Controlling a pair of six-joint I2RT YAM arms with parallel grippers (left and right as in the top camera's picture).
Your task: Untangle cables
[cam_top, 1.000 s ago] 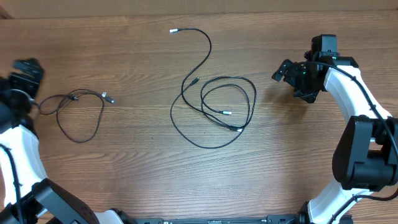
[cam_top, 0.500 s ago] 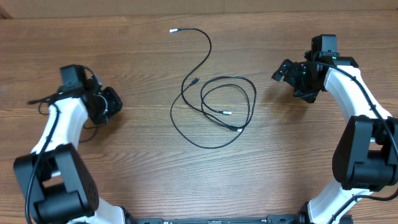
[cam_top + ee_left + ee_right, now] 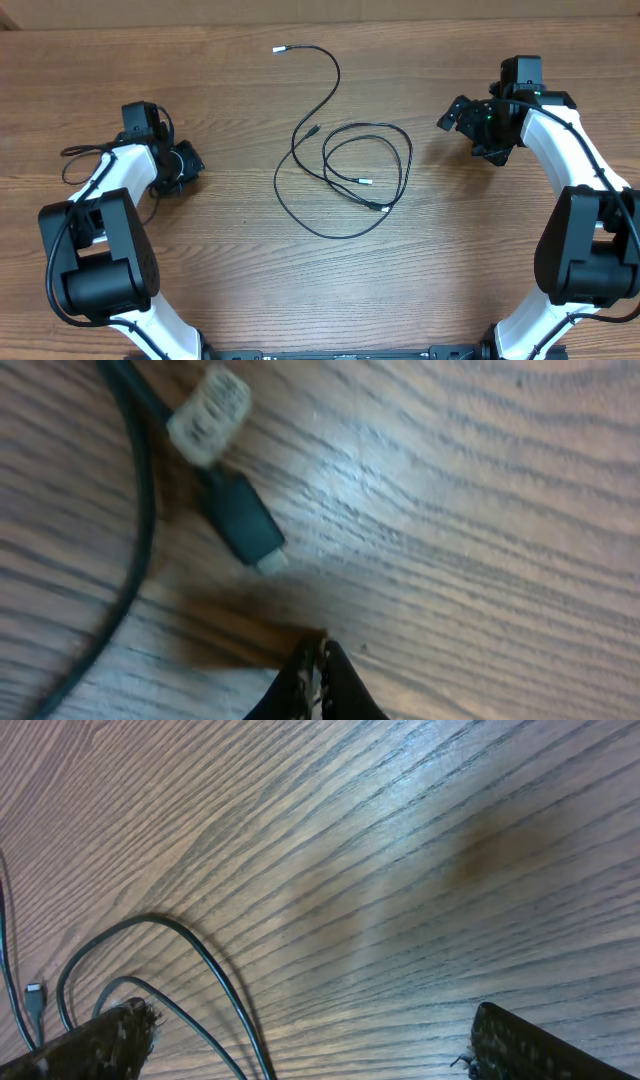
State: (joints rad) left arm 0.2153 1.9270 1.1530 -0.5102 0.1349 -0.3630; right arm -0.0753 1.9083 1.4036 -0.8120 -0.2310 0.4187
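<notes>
1. Left gripper [image 3: 318, 672] is pinched shut with nothing between the fingers, as far as I can see. The side cable [image 3: 78, 153] has its plug [image 3: 240, 532] lying just past the tips.
2. Right gripper [image 3: 310, 1042] is wide open, hovering beside the tangled cables [image 3: 365, 165] mid-table.
3. Risk: lifting the left now probably comes up empty, or the closed tips shove the plug away.
4. The side cable disappears under the left arm [image 3: 120, 175], so it might snag.
</notes>
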